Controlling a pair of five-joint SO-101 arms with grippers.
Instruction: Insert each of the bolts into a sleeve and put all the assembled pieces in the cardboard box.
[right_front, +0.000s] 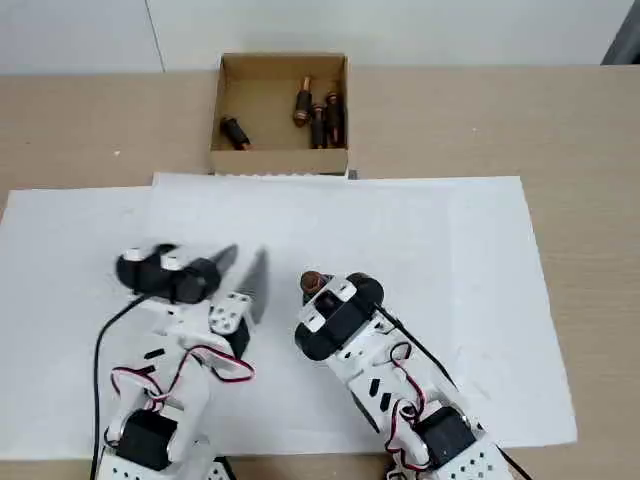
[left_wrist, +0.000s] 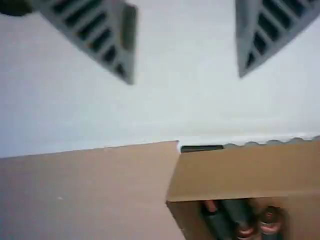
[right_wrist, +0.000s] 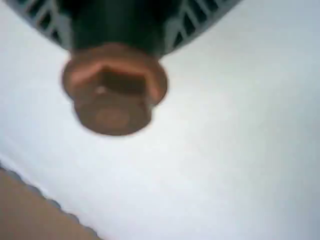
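Note:
The cardboard box (right_front: 280, 160) stands at the far middle of the table, with several assembled copper-and-black pieces (right_front: 318, 112) lying inside. My right gripper (right_front: 316, 288) is over the white paper, shut on a black sleeve (right_wrist: 117, 22) with a copper bolt (right_wrist: 112, 95) sticking out of its end. The bolt's hex head (right_front: 311, 282) points toward the box. To its left, my left gripper (right_front: 246, 264) is open over the paper with nothing between its grey fingers (left_wrist: 105, 37). Its wrist view looks toward the box wall (left_wrist: 240, 170) and the pieces (left_wrist: 240, 222) inside.
A large white paper sheet (right_front: 420, 260) covers the near half of the tan table (right_front: 80, 130). The box sits just past the paper's far edge. Black and red cables (right_front: 180, 370) trail along the arms near the front edge.

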